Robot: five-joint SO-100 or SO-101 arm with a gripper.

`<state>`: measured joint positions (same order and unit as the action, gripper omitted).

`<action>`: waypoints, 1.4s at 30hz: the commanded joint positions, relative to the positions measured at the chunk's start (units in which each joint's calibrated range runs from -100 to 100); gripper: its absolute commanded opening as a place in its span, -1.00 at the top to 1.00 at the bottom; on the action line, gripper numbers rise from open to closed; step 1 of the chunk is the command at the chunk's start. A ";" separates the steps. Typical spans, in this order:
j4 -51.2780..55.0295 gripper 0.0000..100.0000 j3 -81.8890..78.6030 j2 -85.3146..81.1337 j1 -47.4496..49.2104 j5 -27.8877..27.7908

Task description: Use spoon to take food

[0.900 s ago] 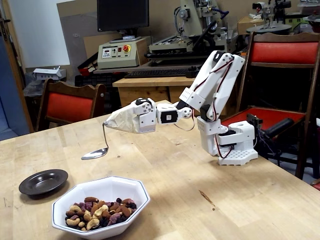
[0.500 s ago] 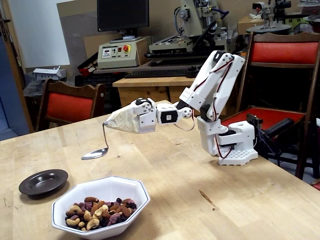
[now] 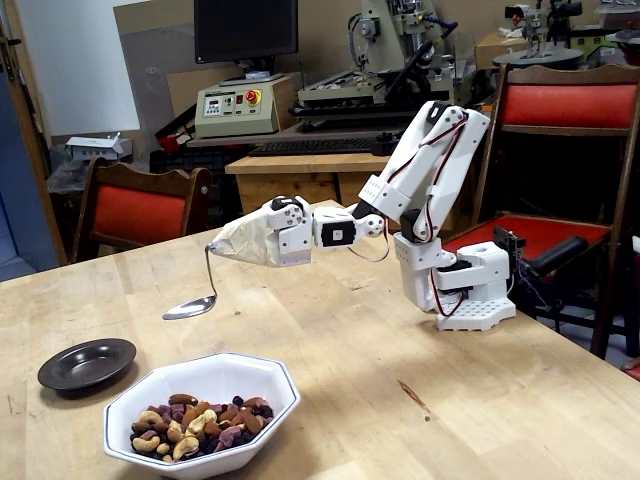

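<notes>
In the fixed view, your end effector point(image 3: 215, 247) holds the spoon point(image 3: 192, 306) above the tabletop point(image 3: 400, 340). The food point(image 3: 195, 422) sits in the white bowl point(image 3: 270, 385), near you. A dark dish point(image 3: 87, 363) lies left.

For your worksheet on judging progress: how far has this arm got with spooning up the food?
Done: the gripper holds the spoon by its handle. In hand: its bowl hangs empty above the table, behind the white bowl. Left: all the food sits unscooped; the dark saucer is empty.
</notes>
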<state>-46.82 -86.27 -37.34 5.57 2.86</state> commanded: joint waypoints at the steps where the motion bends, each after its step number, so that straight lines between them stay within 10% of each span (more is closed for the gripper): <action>1: -1.80 0.92 0.52 -2.33 0.58 -0.05; 42: -1.80 0.92 0.52 -2.33 0.95 -0.15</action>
<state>-46.82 -86.27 -37.34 5.57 2.86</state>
